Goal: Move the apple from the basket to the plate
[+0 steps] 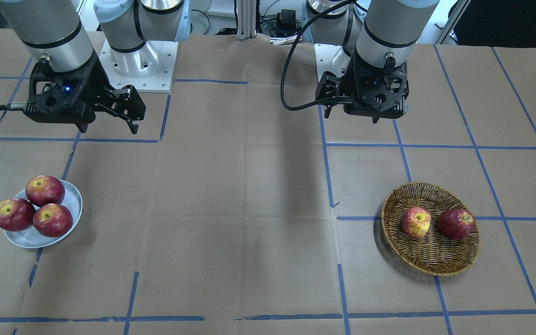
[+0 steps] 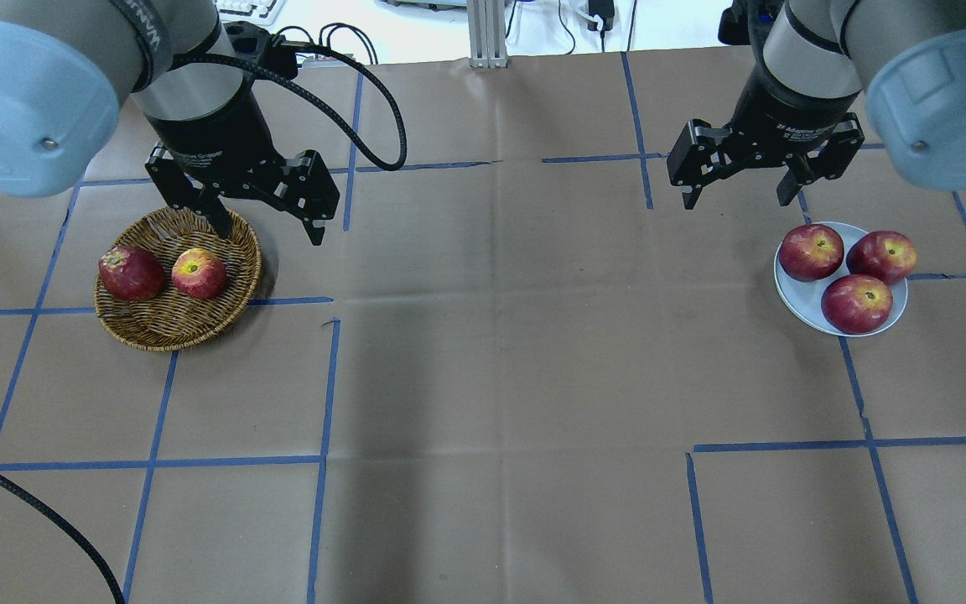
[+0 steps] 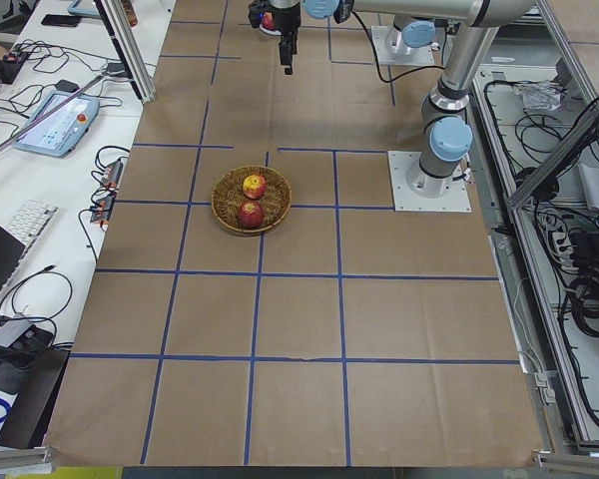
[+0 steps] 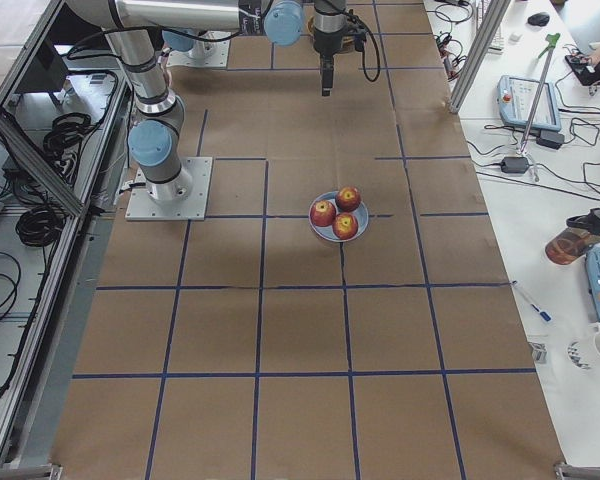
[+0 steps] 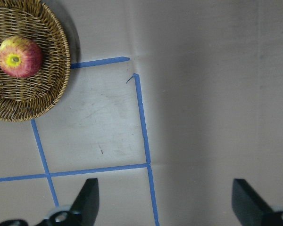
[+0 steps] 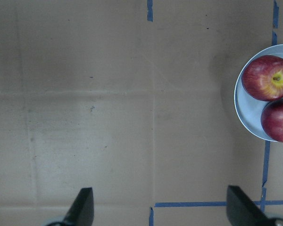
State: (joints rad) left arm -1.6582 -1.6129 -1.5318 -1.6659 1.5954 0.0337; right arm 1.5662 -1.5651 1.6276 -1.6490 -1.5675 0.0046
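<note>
The apple, lighter red with yellow streaks, lies in the wicker basket beside a darker red apple. It also shows in the front view and in the left wrist view. My left gripper is open and empty, hovering above the table just beside the basket's inner rim. The pale plate holds three dark red apples. My right gripper is open and empty, above the table a little inward of the plate.
The table is brown paper with a grid of blue tape lines. The basket and the plate sit at opposite ends. Both arm bases stand at the robot's edge of the table.
</note>
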